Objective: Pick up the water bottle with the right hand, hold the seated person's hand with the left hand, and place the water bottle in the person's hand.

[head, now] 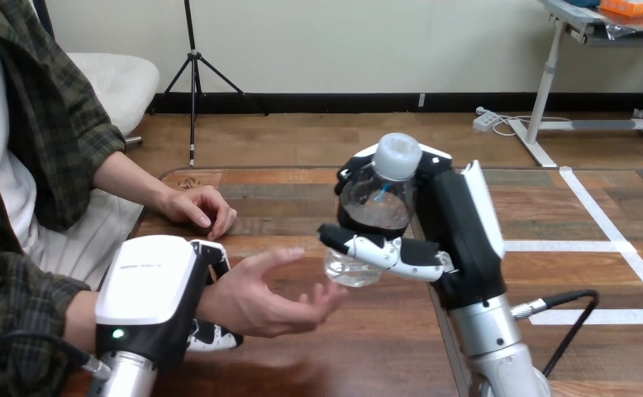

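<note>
The right hand (460,236) is closed round the water bottle (376,207). Its thumb (380,250) crosses the lower part of the clear body, and the rest of the hand sits behind, up to the white cap (397,155). The bottle hangs above the tabletop (326,364), tilted, with its bottom just beside the fingertips of the person's open hand (260,294), which is held thumb up. As far as I can judge, the bottle is not in the palm yet. The left hand (146,285) is at the person's wrist (212,298), with its fingers (212,336) curled round it from above and below.

My main worry is a release that comes too early. If I open the right hand here, the bottle would land on the fingertips and not in the palm, and I think it would tip, fall on the tabletop and roll away. The body looks smooth and thin, so a stronger squeeze could make it slip or buckle. The tilt also means the bottom would arrive first and on its edge. The second worry is the wrist: too much pressure from the left hand, or a pull while the right arm moves, could hurt the person or drag the palm away from the bottle.
</note>
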